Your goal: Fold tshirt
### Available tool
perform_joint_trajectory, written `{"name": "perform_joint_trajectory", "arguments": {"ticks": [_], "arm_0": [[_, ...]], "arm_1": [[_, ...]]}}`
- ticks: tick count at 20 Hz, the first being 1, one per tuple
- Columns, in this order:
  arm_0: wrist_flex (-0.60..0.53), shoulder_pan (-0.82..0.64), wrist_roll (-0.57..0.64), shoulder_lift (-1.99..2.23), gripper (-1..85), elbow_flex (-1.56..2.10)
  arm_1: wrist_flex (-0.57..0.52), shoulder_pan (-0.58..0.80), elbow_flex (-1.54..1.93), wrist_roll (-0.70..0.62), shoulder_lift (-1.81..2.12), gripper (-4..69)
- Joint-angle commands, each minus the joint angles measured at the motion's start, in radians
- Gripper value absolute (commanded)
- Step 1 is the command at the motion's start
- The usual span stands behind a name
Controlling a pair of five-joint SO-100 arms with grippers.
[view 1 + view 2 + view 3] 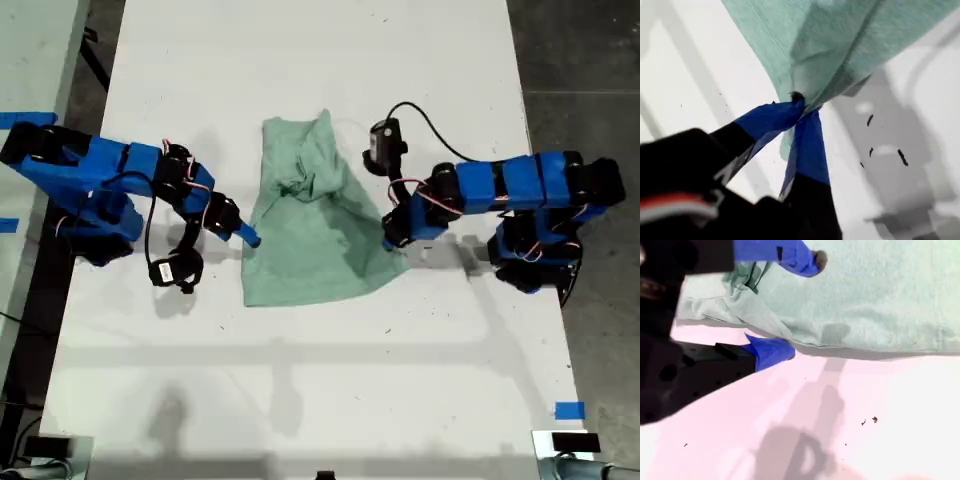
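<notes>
The pale mint-green tshirt (305,235) lies bunched and partly folded in the middle of the white table (300,380). My first gripper (393,240), on the arm at the exterior view's right, is shut on the cloth's edge (840,55), and the fabric rises taut from its blue fingertips (797,107). My second gripper (250,237), on the arm at the exterior view's left, is open at the shirt's other edge. One of its fingers (800,260) is over the tshirt (875,300) and the other finger (771,352) is down at the table beside the hem.
A blue tape mark (568,410) sits near the table's front corner at the exterior view's right. Dark floor (580,60) borders the table on that side. Another pale surface with blue tape (22,118) lies at the exterior view's left. Cables loop over both arms.
</notes>
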Motion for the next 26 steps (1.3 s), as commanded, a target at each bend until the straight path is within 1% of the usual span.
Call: {"name": "perform_joint_trajectory", "arguments": {"ticks": [1,5,6,7,8,9,11,12,16,19,23,26], "arm_0": [[-0.008,0.017,-0.02,0.08,23.1,-0.02],[-0.006,0.017,-0.025,0.083,23.1,-0.025],[-0.006,0.017,-0.025,0.084,23.1,-0.026],[-0.005,0.018,-0.026,0.084,23.1,-0.029],[-0.003,0.02,-0.031,0.084,23.4,-0.029],[-0.002,0.023,-0.034,0.084,23.9,-0.031],[0.0,0.026,-0.037,0.086,24.2,-0.032],[0.0,0.028,-0.04,0.086,24.2,-0.035],[0.009,0.04,-0.054,0.086,24.5,-0.041],[0.02,0.044,-0.057,0.086,24.7,-0.051],[0.034,0.044,-0.057,0.086,24.4,-0.064],[0.063,0.044,-0.071,0.078,24.6,-0.066]], "arm_1": [[-0.109,-0.025,-0.161,0.0,-0.138,-1.1],[-0.282,-0.046,-0.265,0.064,-0.414,-1.2],[-0.313,-0.049,-0.282,0.083,-0.471,-1.3],[-0.314,-0.051,-0.314,0.106,-0.54,-0.7],[-0.285,-0.052,-0.377,0.104,-0.62,5.6],[-0.199,-0.061,-0.469,0.1,-0.661,18.4],[-0.103,-0.071,-0.568,0.101,-0.646,24.4],[-0.066,-0.075,-0.607,0.08,-0.615,32.4],[0.103,-0.064,-0.709,0.057,-0.439,27.1],[0.19,-0.034,-0.699,0.023,-0.255,25.0],[0.249,0.003,-0.655,0.008,-0.1,22.6],[0.252,0.026,-0.581,0.006,-0.032,21.5]]}}
